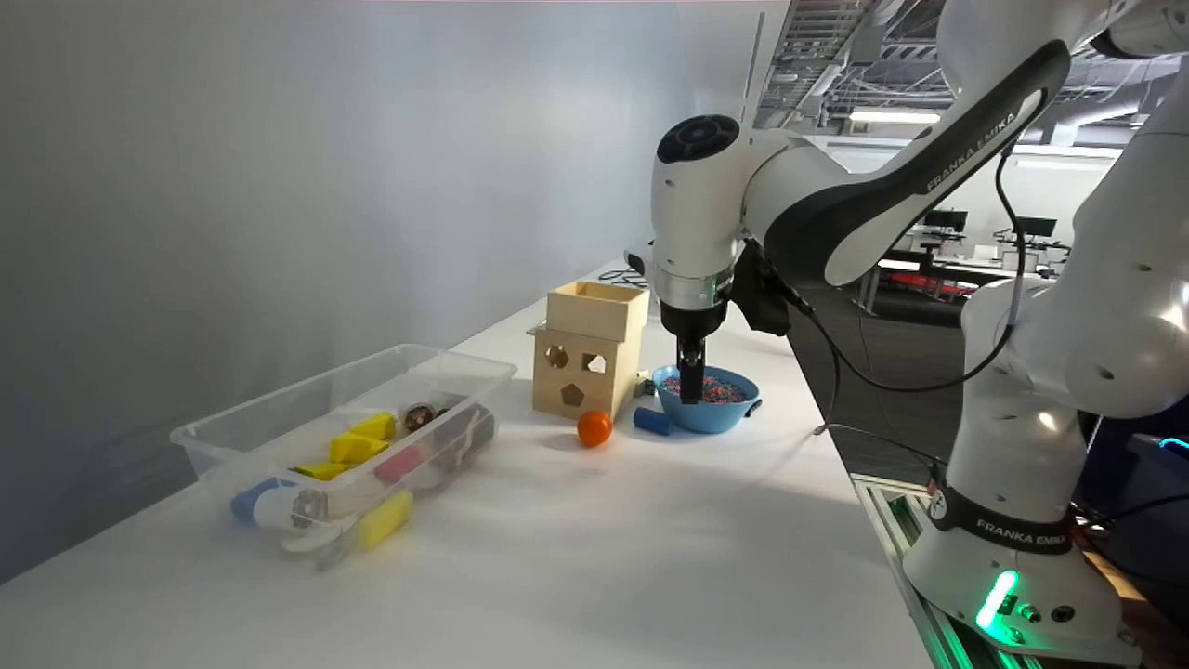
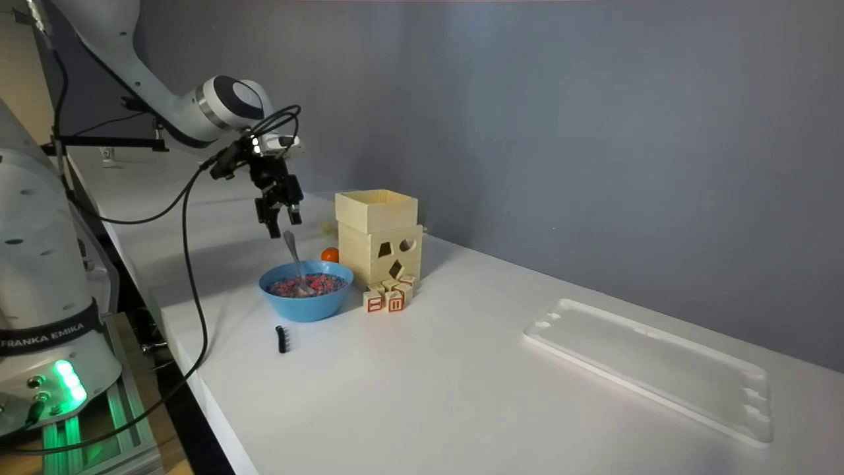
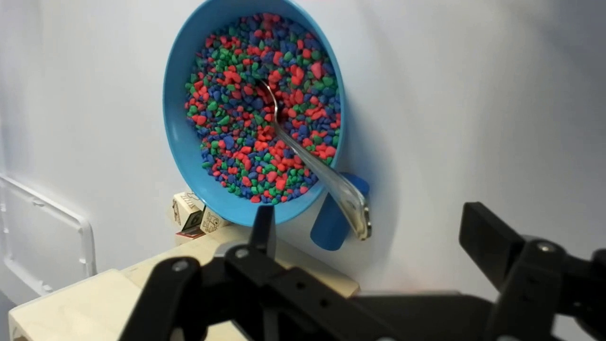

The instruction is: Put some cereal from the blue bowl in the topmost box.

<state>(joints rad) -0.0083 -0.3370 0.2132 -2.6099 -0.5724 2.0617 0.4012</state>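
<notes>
"How is the gripper (image 2: 283,221) standing?"

"Its fingers are standing wide apart, grasping nothing, and are hovering above the handle of a metal spoon (image 3: 310,158)."

"Where is the spoon resting?"

"It is leaning in the blue bowl (image 2: 303,309), its handle slanting up past the rim and its lower end resting in the cereal (image 3: 251,137). Red, blue and green bits are lying all across the bowl."

"What is lying around the bowl?"

"A blue cylinder (image 3: 329,227) is lying just beside it, and lettered blocks (image 2: 393,300) are clustering nearby."

"Where is the topmost box (image 2: 389,218) sitting?"

"It is sitting on a holed box (image 2: 359,260) near the bowl. Its open top is facing up; its walls are hiding its floor."

"What is the clear tub (image 1: 288,389) holding?"

"Yellow pieces (image 1: 356,449) are lying inside; its plastic is blurring other things. It is standing on the worktop (image 1: 650,557), well apart from the bowl."
</notes>
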